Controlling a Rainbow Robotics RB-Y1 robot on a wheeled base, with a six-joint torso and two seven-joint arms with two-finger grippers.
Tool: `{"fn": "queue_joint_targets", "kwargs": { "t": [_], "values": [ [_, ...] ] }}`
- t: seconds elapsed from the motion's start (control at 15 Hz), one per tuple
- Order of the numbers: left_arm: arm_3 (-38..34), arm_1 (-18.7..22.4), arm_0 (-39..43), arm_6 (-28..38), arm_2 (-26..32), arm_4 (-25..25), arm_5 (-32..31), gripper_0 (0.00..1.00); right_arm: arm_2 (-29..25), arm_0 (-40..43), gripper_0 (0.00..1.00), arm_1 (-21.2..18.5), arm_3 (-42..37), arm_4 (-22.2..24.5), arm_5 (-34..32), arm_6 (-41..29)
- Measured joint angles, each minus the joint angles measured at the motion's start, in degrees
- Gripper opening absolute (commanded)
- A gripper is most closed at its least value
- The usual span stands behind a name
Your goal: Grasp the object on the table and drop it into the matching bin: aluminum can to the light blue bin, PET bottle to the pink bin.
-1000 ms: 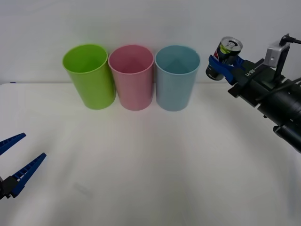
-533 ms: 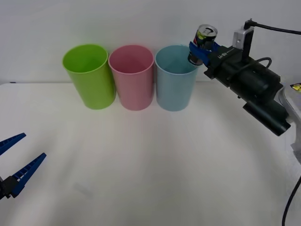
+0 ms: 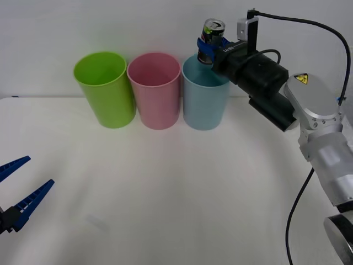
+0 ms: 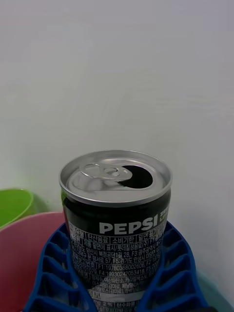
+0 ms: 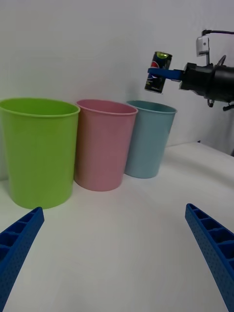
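The right hand point(image 3: 208, 48) pinches the aluminum can point(image 3: 212, 32) by its lower body, upright, so it can fall base-first. It hangs above the light blue bin point(image 3: 205, 99), over the far rim; release looks close. The arm reaches in level from the bin's right. The left hand point(image 3: 21, 193) rests spread over the counter point(image 3: 176, 187), well short of the bin.

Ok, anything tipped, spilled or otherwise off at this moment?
Nothing stands out. The right gripper holds the aluminum can roughly upright above the light blue bin; all three bins stand upright. The can's top is already open, no spill visible. The left gripper waits open.
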Motion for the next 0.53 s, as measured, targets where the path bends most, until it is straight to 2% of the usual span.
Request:
{"fn": "queue_joint_targets", "kwargs": {
  "t": [0.53],
  "values": [
    [0.0, 0.0, 0.0, 0.0, 0.0, 0.0, 0.0, 1.00, 0.0, -1.3, 0.00, 1.3, 2.0, 0.5, 2.2, 0.6]
  ]
}}
